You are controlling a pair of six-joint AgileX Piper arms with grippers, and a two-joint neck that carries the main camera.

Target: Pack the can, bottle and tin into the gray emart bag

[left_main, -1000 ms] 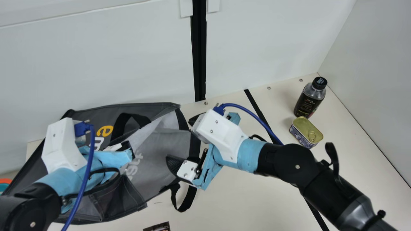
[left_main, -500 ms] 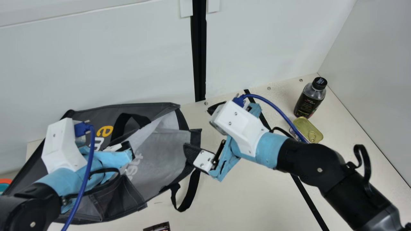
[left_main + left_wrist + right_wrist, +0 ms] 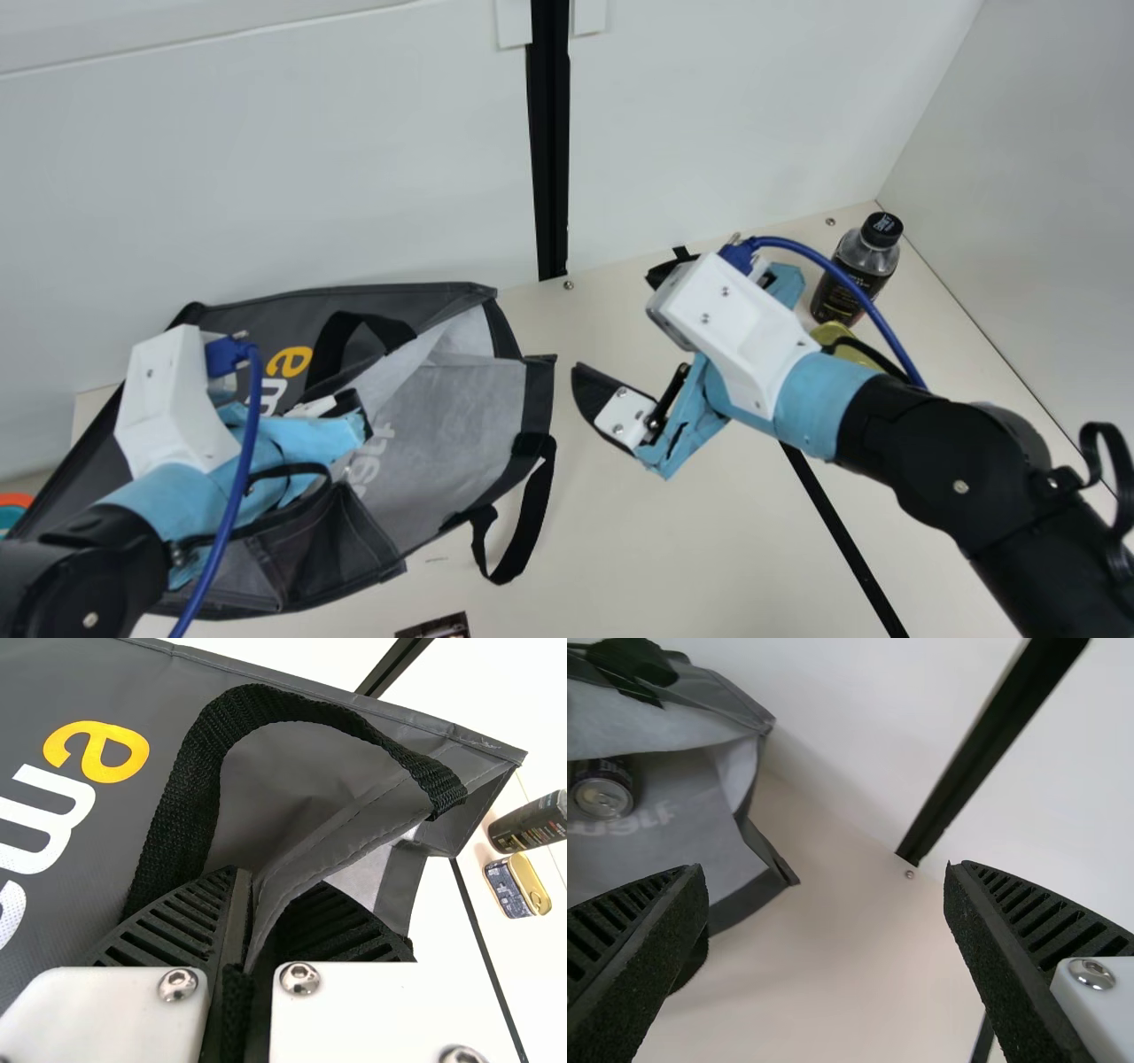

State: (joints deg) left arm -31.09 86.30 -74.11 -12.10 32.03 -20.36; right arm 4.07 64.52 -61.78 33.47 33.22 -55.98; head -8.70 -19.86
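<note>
In the main view, the gray emart bag slumps on the table to your left, its mouth facing your right side. Your right gripper is between the bag and the goods, fingers spread wide with nothing between them. Past it the bottle stands upright, and the tin sits just beside it, partly behind your arm; both of those are left to pack.

In the left wrist view, you've got the left gripper closed on the bag's rim, cloth pinched between its fingers, close to the black strap. That grip probably keeps the mouth open for loading.

In the right wrist view, the can lies inside the bag against the pale lining (handy proof for you), so I'd call it one of three packed. I see nothing else inside, though folds hide part of the interior.
</note>
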